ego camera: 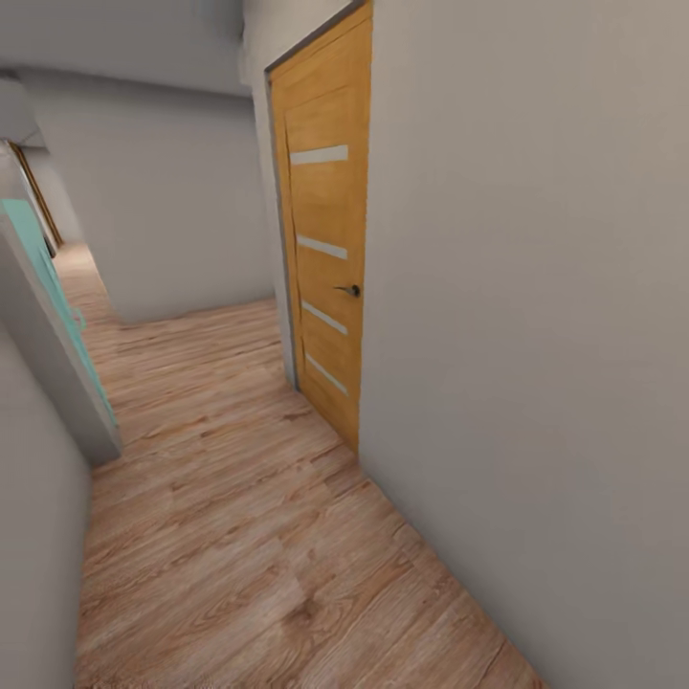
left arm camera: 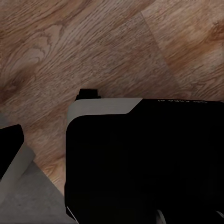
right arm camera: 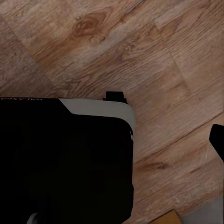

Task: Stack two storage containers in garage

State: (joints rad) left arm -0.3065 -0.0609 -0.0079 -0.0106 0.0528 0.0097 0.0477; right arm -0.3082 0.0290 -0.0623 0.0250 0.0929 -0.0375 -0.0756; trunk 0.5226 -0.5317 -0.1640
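Robot is standing in a corridor, facing along a light wood plank floor [ego camera: 239,536]. A closed wooden door [ego camera: 325,249] with four pale horizontal slots and a dark lever handle [ego camera: 350,289] is sitting in the plain grey wall [ego camera: 536,335] at the right. A turquoise panel [ego camera: 43,277] is edging the left side, and the passage is bending away to the left in the distance.

Both wrist cameras are looking straight down at the planks over the robot's own black-and-white base [left arm camera: 140,163] — the same body is filling the lower part of the right wrist view [right arm camera: 65,158]. A dark finger tip [left arm camera: 9,149] is poking in at the margin of the left wrist view, another [right arm camera: 217,140] at the margin of the right; whether either pincer is open or closed, I cannot tell.

The storage containers are not among the things pictured here — nothing orange-red, no concrete either, so this is reading as transit.

Handling judgement, from the task wording alone: shallow open plastic bins should be light and fairly stiff, somewhat slick. Best hold is likely pinching a rim wall, keeping the bin level for stacking.
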